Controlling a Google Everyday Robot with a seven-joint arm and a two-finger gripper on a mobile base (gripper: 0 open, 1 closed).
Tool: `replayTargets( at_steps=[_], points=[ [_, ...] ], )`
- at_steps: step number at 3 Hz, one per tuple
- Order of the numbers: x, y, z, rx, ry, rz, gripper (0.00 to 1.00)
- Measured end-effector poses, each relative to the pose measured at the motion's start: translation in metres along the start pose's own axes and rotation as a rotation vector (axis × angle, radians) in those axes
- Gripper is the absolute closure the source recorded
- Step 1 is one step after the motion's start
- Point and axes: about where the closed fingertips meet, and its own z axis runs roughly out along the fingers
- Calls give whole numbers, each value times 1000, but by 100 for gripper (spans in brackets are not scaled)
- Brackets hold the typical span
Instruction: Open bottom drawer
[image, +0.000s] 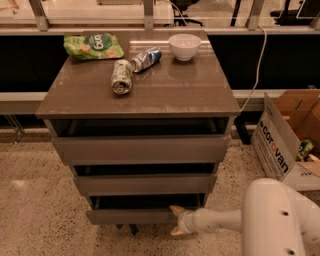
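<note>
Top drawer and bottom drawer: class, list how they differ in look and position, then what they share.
The top drawer has the tallest, widest front; the bottom drawer has the lowest, narrowest-looking one. The pincer sits at the bottom drawer's right end; nothing touches the top drawer. Both are grey-brown, handleless, with a dark gap above.
</note>
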Motion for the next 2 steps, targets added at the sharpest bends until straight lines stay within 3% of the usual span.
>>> replayTargets(
  at_steps=[2],
  points=[
    [-19, 81, -42, -42, -43, 32, 35]
  ],
)
